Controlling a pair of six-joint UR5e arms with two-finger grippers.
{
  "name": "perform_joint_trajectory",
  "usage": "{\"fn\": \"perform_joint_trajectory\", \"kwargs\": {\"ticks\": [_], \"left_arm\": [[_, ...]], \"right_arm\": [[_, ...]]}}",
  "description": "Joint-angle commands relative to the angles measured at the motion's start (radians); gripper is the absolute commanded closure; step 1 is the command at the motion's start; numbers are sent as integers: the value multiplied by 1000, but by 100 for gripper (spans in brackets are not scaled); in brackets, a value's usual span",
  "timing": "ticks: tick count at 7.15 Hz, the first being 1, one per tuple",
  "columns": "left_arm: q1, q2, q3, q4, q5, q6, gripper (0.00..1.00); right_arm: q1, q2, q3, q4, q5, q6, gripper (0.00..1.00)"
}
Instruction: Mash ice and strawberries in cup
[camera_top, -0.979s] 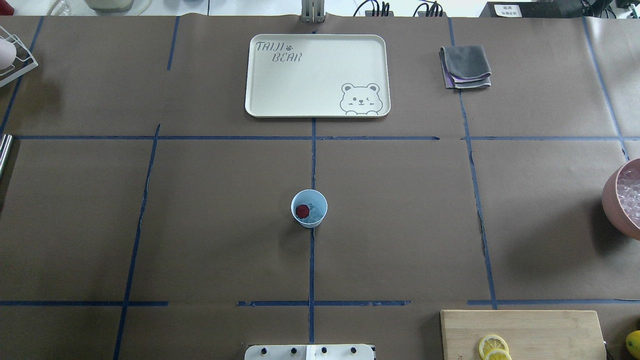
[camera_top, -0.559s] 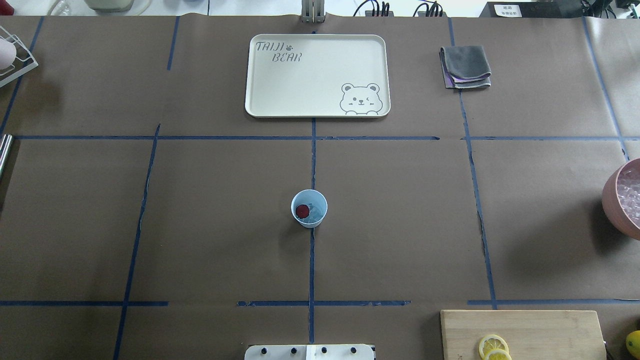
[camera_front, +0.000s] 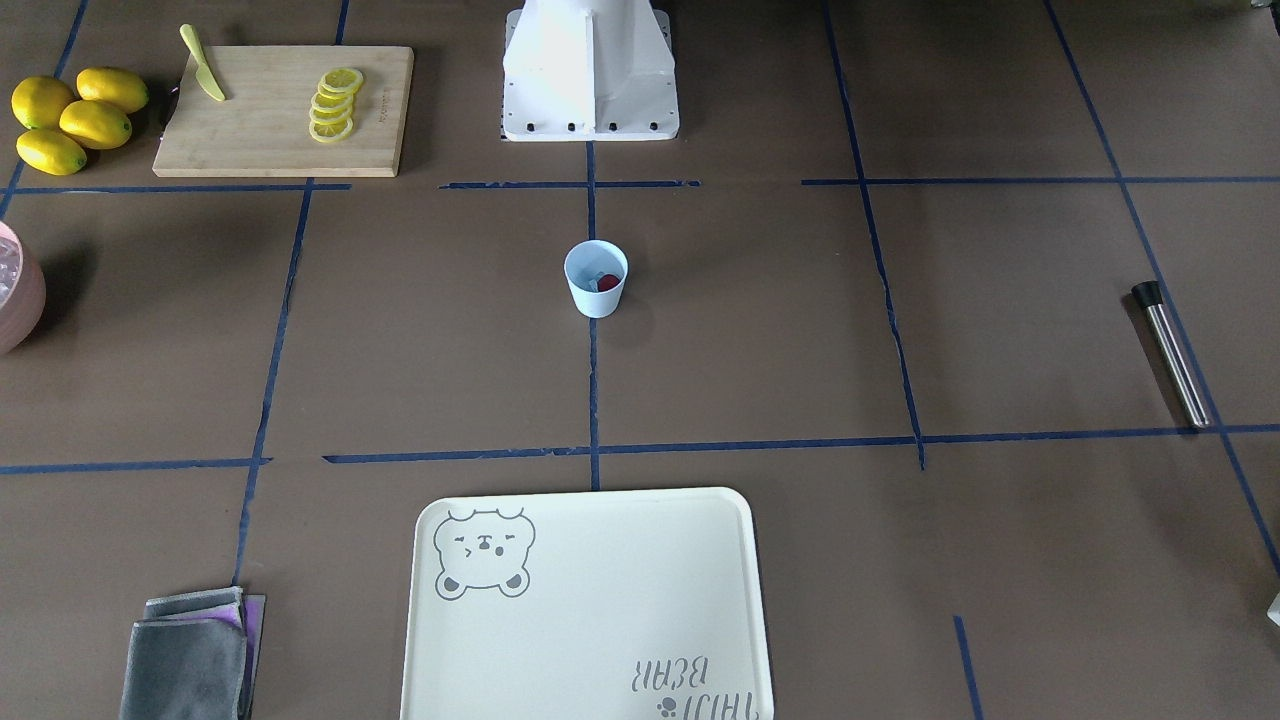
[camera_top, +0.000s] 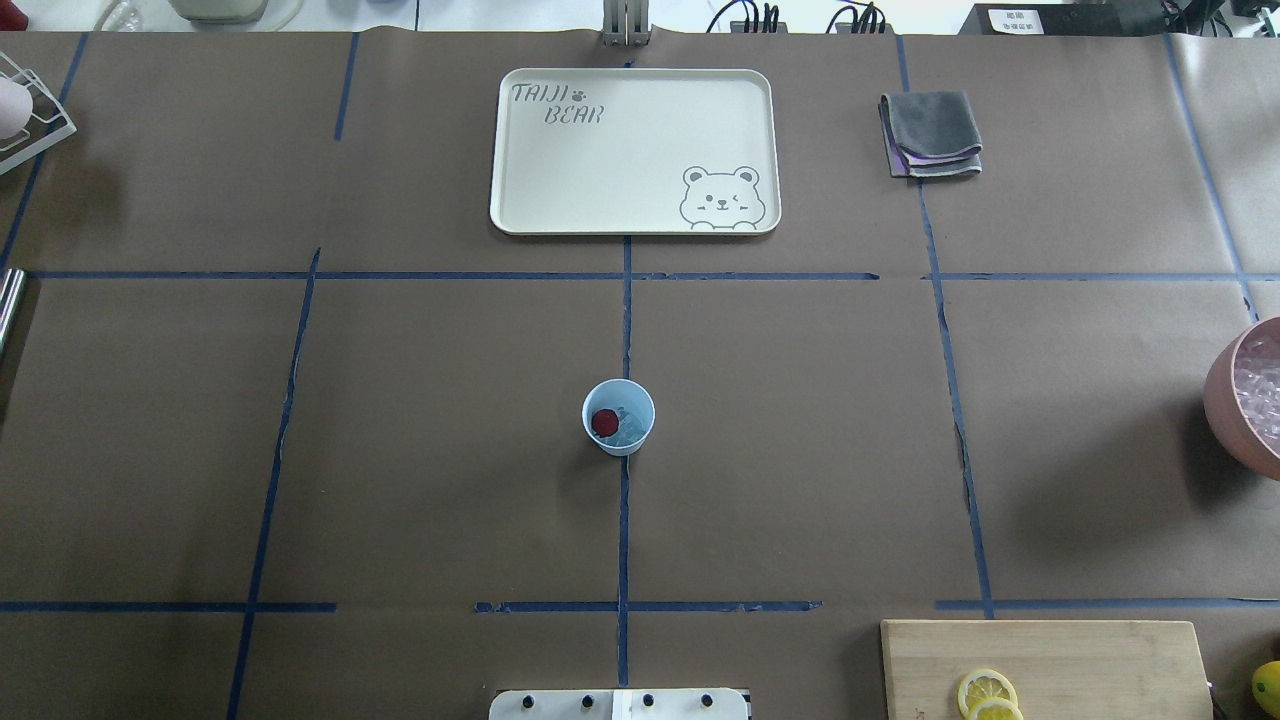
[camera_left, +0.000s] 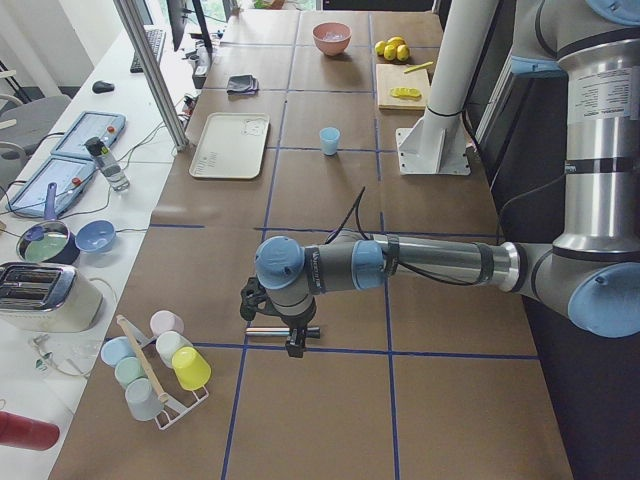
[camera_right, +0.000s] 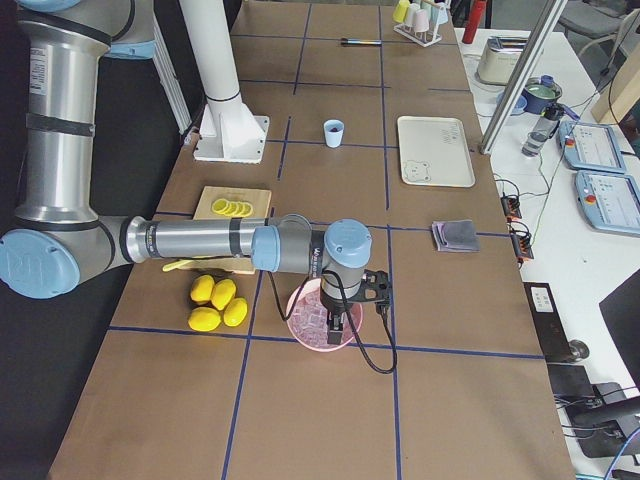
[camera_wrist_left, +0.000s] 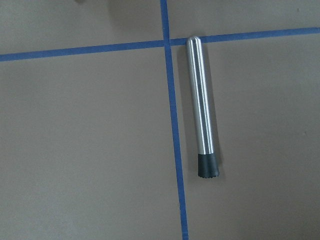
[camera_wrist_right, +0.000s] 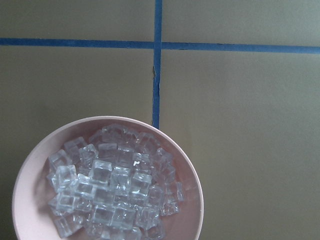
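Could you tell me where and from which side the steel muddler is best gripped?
Grip the muddler on its steel shaft near the rounded end, straight down from above, jaws across its width: it lies flat on the table, and the black tip should probably stay free for mashing.

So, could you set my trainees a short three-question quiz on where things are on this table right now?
1. True or false: the cup stands on the tray.
2. Multiple choice: what lies on the table in the left wrist view? A) lemon slices. B) a steel rod with a black tip. C) a folded cloth.
3. Fill in: inside the cup, beside the ice, lies one dark red ____.

Key: 1. False; it stands on the brown paper, apart from the tray. 2. B. 3. strawberry.
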Motion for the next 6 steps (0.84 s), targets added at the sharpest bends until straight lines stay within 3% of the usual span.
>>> {"fn": "perform_joint_trajectory", "kwargs": {"ticks": [1, 2, 6], "left_arm": [[-1, -1, -3, -4, 49, 3, 0], [-1, -4, -5, -8, 114, 3, 0], [0, -1, -8, -7, 103, 6, 0]], "right_arm": [[0, 0, -1, 2, -4, -7, 0], [0, 0, -1, 2, -5, -6, 0], [0, 0, -1, 2, -2, -4, 0]]}}
